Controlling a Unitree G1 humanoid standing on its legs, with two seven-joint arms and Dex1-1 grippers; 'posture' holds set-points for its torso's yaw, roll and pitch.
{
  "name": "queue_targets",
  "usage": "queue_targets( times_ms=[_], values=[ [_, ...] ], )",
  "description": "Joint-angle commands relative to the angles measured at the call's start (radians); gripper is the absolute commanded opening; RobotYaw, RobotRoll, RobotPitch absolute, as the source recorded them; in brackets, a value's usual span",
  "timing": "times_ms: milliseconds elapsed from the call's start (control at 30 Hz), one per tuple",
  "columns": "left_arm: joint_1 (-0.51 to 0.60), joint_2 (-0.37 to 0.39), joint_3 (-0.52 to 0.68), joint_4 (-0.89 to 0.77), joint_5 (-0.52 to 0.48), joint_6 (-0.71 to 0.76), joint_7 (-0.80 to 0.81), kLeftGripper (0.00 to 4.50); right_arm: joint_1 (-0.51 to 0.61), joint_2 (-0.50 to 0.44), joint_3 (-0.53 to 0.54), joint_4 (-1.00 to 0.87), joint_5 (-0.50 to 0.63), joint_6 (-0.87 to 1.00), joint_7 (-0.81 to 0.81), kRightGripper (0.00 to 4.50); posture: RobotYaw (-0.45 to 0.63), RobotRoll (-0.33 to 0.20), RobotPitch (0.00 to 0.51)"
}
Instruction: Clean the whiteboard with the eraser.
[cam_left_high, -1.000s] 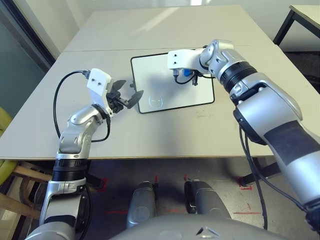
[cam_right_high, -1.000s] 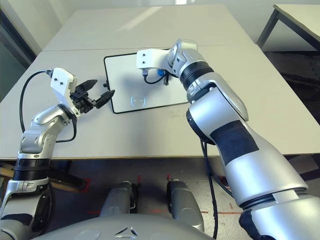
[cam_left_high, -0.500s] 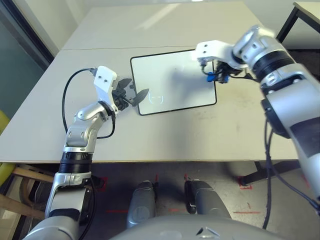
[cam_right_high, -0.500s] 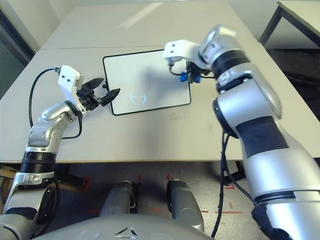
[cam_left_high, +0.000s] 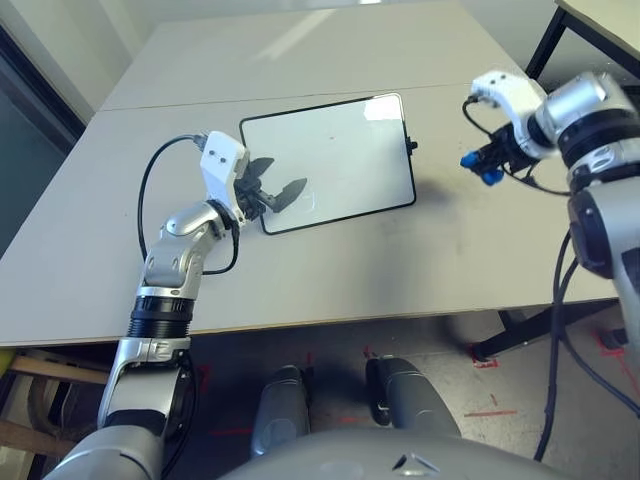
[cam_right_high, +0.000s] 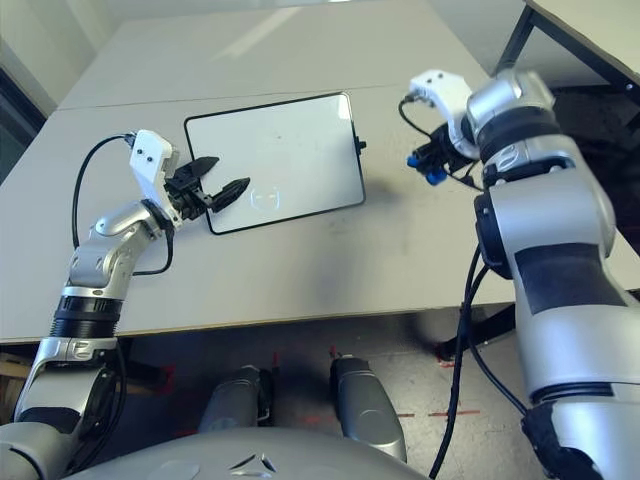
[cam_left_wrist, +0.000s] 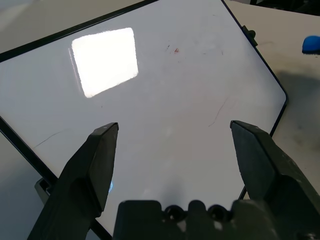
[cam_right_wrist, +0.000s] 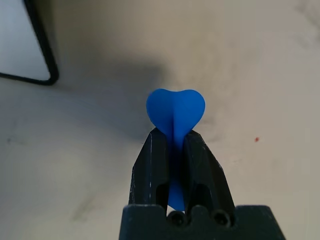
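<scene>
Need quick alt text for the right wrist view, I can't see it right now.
The right gripper is shut on the blue eraser, held above bare grey table. A rounded corner of the whiteboard sits off to one side, apart from the eraser.

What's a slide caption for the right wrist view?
Right gripper clamps the small blue bone-shaped eraser above the beige table, off the whiteboard.

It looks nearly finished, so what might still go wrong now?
1. The eraser is pinched by its lower part between the right gripper jaws, over bare table beside the board; it might slip out.
2. The left gripper sits open over the board's near corner; a careless move could shove the board.
3. Faint marks show on the board in the left wrist view, so it may not be fully clean.
</scene>
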Motion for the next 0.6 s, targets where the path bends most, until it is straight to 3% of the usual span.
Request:
queue_targets(
  times_ms=[33, 500, 600],
  values=[
    [-0.011, 0.012, -0.001, 0.019, 0.013, 0.001, -0.012, 4.5, 0.032, 0.009, -0.046, -0.013, 0.046, 0.006, -0.103, 0.14, -0.11, 0.0, 0.104],
    [-0.012, 0.053, 0.01, 0.01, 0.01, 0.012, -0.015, 4.5, 0.079, 0.037, -0.191, 0.009, 0.177, -0.003, -0.361, 0.14, -0.08, 0.0, 0.092],
    [-0.017, 0.058, 0.01, 0.012, 0.01, 0.013, -0.017, 4.5, 0.083, 0.037, -0.237, 0.011, 0.216, 0.009, -0.413, 1.16, -0.08, 0.0, 0.088]
  ],
)
